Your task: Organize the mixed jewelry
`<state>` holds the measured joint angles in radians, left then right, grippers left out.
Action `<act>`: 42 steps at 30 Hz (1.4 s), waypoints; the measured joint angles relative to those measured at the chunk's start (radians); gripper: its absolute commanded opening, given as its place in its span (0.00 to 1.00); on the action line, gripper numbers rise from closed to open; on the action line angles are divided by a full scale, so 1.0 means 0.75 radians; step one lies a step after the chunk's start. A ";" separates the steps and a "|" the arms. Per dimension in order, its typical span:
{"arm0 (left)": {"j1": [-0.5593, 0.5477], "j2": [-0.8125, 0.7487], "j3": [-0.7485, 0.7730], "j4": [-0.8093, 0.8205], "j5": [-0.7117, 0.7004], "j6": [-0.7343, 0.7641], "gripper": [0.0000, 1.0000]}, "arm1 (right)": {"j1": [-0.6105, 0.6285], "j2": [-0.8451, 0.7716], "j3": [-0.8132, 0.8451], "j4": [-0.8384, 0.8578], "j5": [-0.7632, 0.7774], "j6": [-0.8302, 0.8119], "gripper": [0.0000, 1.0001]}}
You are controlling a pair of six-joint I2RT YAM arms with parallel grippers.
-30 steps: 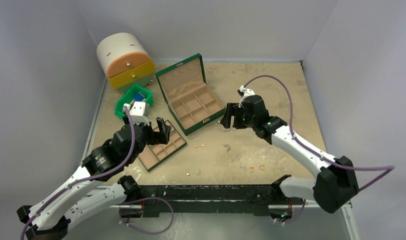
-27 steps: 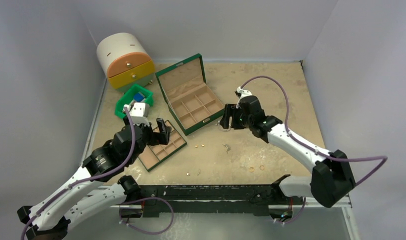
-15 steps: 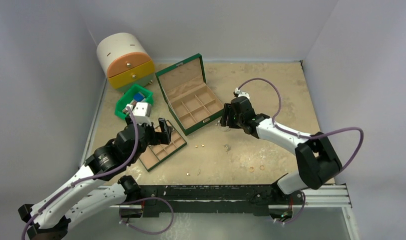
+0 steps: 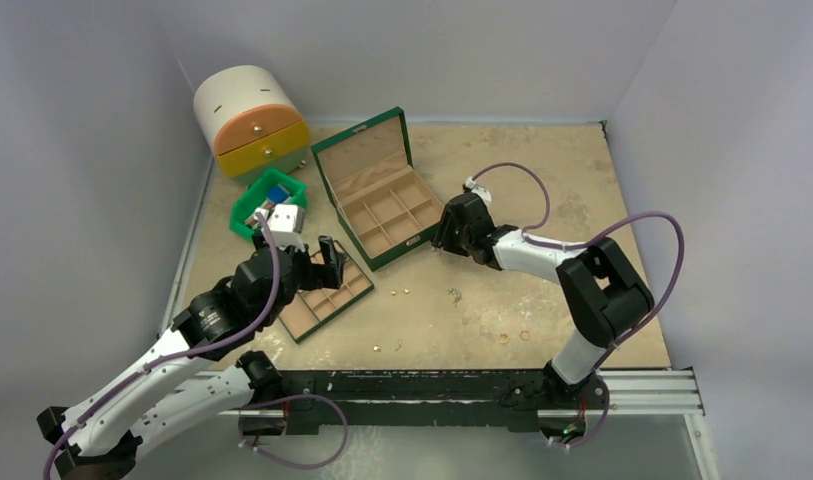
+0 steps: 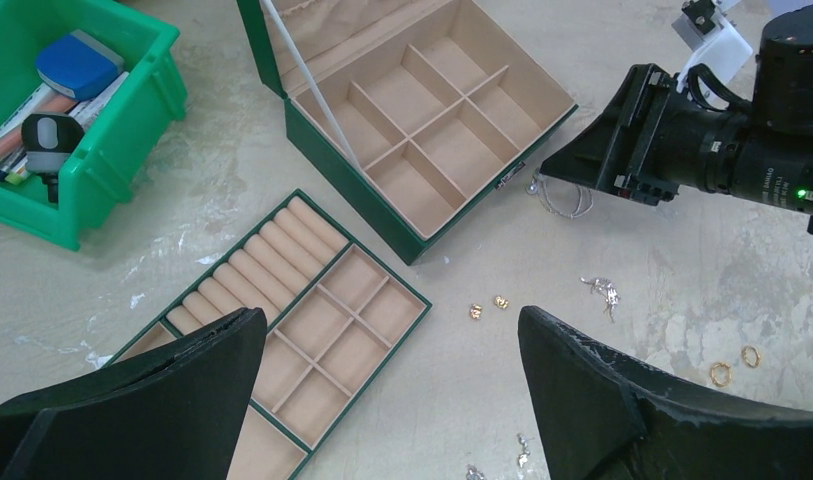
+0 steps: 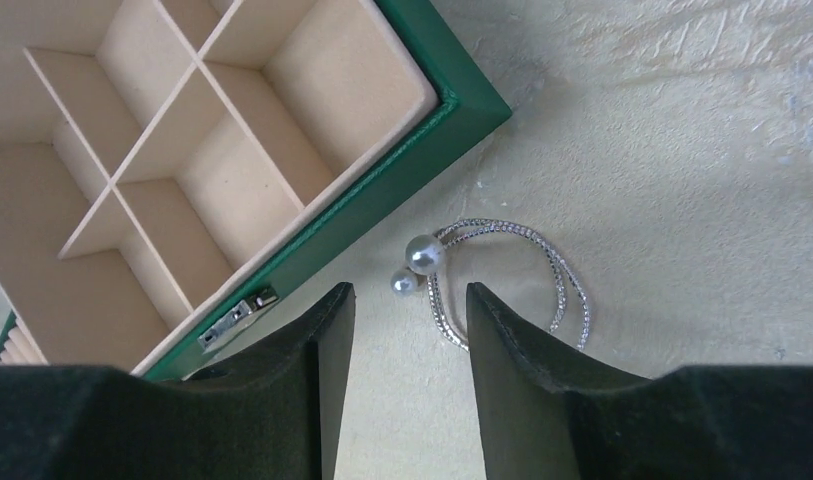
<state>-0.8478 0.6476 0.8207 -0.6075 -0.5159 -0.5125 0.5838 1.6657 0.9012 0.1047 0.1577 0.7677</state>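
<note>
One thin silver bangle (image 6: 497, 228) with two pearls (image 6: 423, 254) lies before the half-open, empty right gripper (image 6: 409, 300); left gripper (image 5: 390, 330) gapes, empty.

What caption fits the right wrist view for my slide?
Right fingers, apart, poised at a pearl-tipped silver hoop lying on the table beside the green jewelry box.

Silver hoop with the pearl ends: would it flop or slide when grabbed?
The silver hoop holds an open curve lying flat, so probably springy, not floppy. Its thin strands look light and might skid on the table. The round pearls could slip from jaws.
</note>
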 measured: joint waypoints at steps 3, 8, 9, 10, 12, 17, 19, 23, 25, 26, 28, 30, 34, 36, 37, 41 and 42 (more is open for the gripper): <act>0.000 0.000 0.000 0.001 0.000 0.000 0.98 | 0.000 0.033 0.004 0.019 0.004 0.037 0.44; 0.000 0.000 0.000 0.001 0.000 0.000 0.97 | 0.000 0.066 0.016 0.026 0.013 0.074 0.42; 0.000 -0.001 0.000 0.000 0.000 0.000 0.97 | 0.000 0.070 0.019 0.027 0.013 0.082 0.42; 0.000 -0.001 0.000 0.001 0.000 0.000 0.97 | 0.000 0.071 0.020 0.028 0.014 0.085 0.41; 0.000 -0.002 0.000 0.001 0.000 0.000 0.98 | 0.001 0.077 0.026 0.031 0.017 0.098 0.40; 0.000 -0.004 -0.001 0.001 0.001 0.000 0.97 | 0.001 0.098 0.027 0.038 0.022 0.119 0.38; 0.000 -0.004 -0.001 0.001 0.001 0.000 0.97 | 0.001 0.109 0.029 0.038 0.022 0.125 0.37; 0.000 -0.007 -0.001 0.001 0.000 0.000 0.98 | 0.002 0.130 0.033 0.038 0.029 0.138 0.36; 0.000 -0.008 -0.001 0.001 0.000 0.000 0.97 | 0.005 0.134 0.035 0.037 0.041 0.143 0.35; 0.000 -0.008 -0.001 0.001 0.000 0.000 0.97 | 0.006 0.135 0.036 0.038 0.045 0.145 0.34; 0.000 -0.008 -0.001 0.001 0.000 0.000 0.97 | 0.006 0.138 0.038 0.036 0.047 0.150 0.32; 0.000 -0.008 0.000 0.001 0.000 0.000 0.97 | 0.006 0.146 0.045 0.037 0.050 0.154 0.30; 0.000 -0.008 -0.001 0.001 0.000 0.000 0.98 | 0.006 0.154 0.051 0.036 0.056 0.159 0.25; 0.000 -0.008 -0.001 0.001 -0.001 0.000 0.98 | 0.006 0.156 0.054 0.033 0.057 0.163 0.22; 0.000 -0.008 -0.001 0.000 0.000 0.000 0.97 | 0.006 0.159 0.055 0.033 0.057 0.164 0.19; 0.000 -0.008 -0.001 0.000 -0.001 0.000 0.97 | 0.006 0.164 0.063 0.028 0.057 0.168 0.09; 0.000 -0.008 -0.001 0.000 -0.001 0.000 0.97 | 0.006 0.164 0.063 0.027 0.057 0.169 0.06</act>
<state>-0.8478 0.6418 0.8204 -0.6075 -0.5163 -0.5125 0.5884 1.7885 0.9482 0.1249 0.2008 0.8948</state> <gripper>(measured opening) 0.974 0.200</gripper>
